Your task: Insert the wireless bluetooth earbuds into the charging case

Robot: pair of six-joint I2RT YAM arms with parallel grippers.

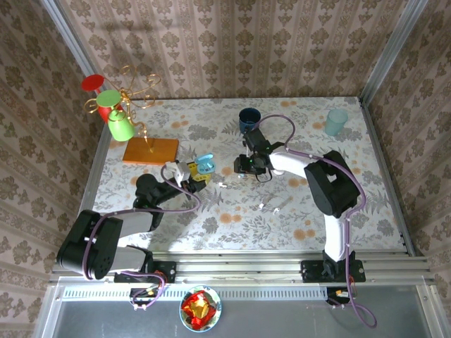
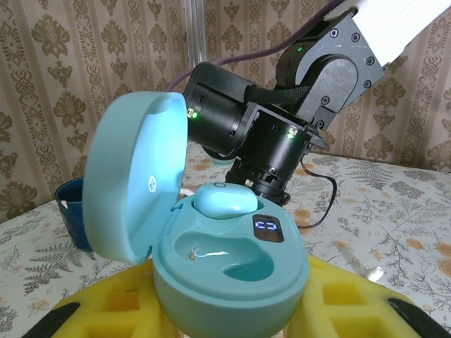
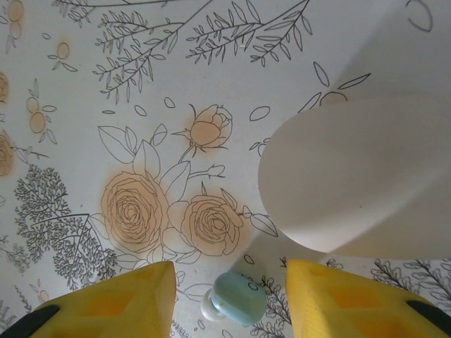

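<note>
The light blue charging case (image 2: 232, 282) stands open with its lid (image 2: 134, 183) swung up to the left. One pale blue earbud (image 2: 224, 201) sits in the far well, and the near well is bare. My left gripper (image 2: 225, 320) is shut on the case's base with its yellow fingers (image 2: 352, 303). From above, the case (image 1: 204, 164) is at the tip of the left gripper (image 1: 192, 174). My right gripper (image 3: 229, 274) hangs open just above the table. Another pale blue earbud (image 3: 238, 299) with a white tip lies between its fingers, touching neither. The right gripper (image 1: 246, 167) is close to the right of the case.
Small white pieces (image 1: 271, 205) lie on the flowered cloth in front of the right arm. A blurred white rounded shape (image 3: 352, 176) is beside the right gripper. At the back stand a dark blue cup (image 1: 248, 118) and a pale teal cup (image 1: 336, 121). A mug rack on an orange board (image 1: 151, 150) is at the left.
</note>
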